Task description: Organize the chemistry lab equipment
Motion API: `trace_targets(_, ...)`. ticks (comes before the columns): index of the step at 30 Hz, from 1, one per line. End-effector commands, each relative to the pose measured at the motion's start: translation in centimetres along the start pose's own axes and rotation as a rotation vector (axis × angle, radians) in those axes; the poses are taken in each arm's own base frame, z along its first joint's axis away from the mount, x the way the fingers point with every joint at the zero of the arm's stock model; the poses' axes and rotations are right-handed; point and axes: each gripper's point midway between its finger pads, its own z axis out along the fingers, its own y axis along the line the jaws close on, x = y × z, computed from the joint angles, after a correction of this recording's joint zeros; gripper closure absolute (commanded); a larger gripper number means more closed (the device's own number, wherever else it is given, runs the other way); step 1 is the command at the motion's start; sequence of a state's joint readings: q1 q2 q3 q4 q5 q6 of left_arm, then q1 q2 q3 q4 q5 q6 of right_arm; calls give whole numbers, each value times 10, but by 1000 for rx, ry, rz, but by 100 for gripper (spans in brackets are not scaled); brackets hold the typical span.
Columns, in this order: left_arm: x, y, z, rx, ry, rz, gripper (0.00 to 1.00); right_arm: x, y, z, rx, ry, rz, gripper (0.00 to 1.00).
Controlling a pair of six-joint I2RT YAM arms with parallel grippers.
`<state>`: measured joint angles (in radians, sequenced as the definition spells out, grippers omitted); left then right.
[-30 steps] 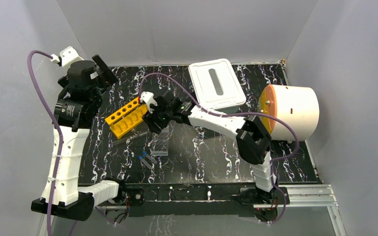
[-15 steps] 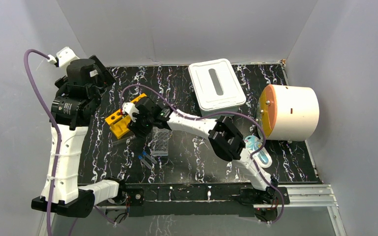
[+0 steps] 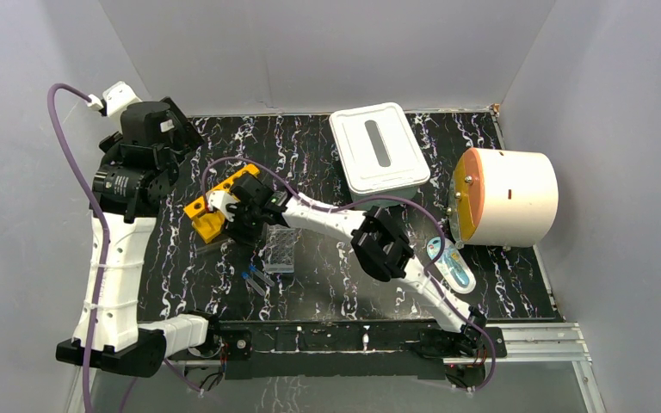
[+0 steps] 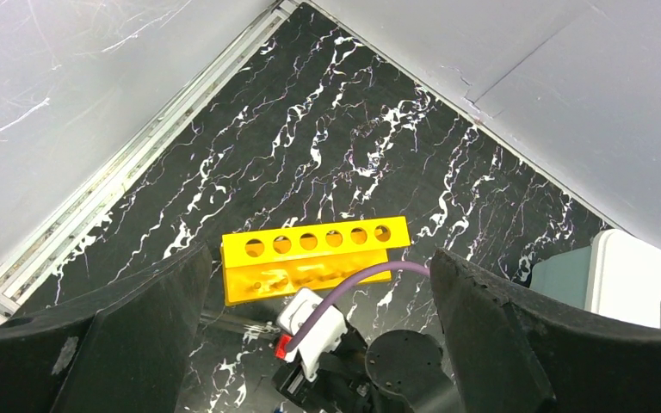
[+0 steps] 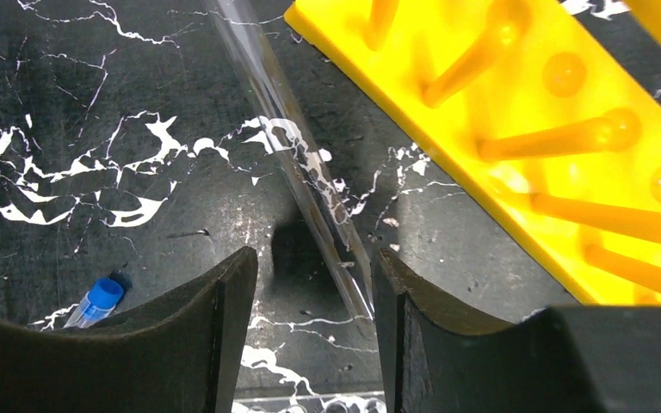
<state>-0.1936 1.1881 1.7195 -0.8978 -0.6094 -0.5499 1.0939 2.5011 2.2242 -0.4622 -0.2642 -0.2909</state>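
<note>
Right claw [image 5: 314,267] half open, straddling clear tube [image 5: 305,163] beside rack [image 5: 525,129], nothing held. Tube likely light, slick, fragile: pinch mid-length, gently. Left claw [image 4: 318,292] wide, empty.

The rack [image 5: 516,103] looks glossy yellow plastic, the tube [image 5: 310,185] smooth and clear

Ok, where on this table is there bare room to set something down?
Bare tabletop lies along the far edge between the left gripper and the white lidded box, and at the near right corner in front of the white drum. It is crowded around the yellow rack, where the right gripper straddles a clear tube, beside the well plate and blue-capped tubes.
</note>
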Motion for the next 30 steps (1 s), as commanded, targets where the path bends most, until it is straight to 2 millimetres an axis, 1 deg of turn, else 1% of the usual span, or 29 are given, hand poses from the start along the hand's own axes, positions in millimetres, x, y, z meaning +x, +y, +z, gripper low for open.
trace_targets(1, -8, -4, -3, 13, -20, -1, 2, -14, 3, 2, -22, -35, -45, 42)
trace_targets(5, -6, -8, -2, 26, -13, 0, 2, -6, -7, 8, 28, -11, -39, 43)
trace_targets(7, -5, -8, -1, 26, -9, 3, 2, -4, -9, 9, 38, -5, -39, 44)
trace_targets(10, -4, -9, 0, 29, -6, 2, 2, 0, -8, 9, 36, 7, -41, 48)
trace_targets(11, -3, -10, 1, 29, -4, 2, 2, 1, -7, 9, 32, 11, -42, 50)
trace_targets(15, -2, -9, 1, 29, 0, 2, 2, 7, -1, 9, -6, 27, -56, 65)
trace_targets(16, -2, -9, 1, 29, 0, 2, 2, 8, 2, 9, -23, 28, -61, 66)
trace_targets(18, -1, -10, 2, 29, 2, 4, 2, 10, 8, 9, -56, 32, -69, 66)
trace_targets(20, 0, -10, 2, 29, 5, 6, 2, 13, 10, 11, -63, 40, -79, 64)
trace_targets(24, 2, -10, 3, 28, 11, 10, 2, 21, 9, 19, -43, 63, -97, 58)
trace_targets(30, 1, -10, 3, 26, 13, 10, 2, 31, 10, 30, -20, 89, -126, 58)
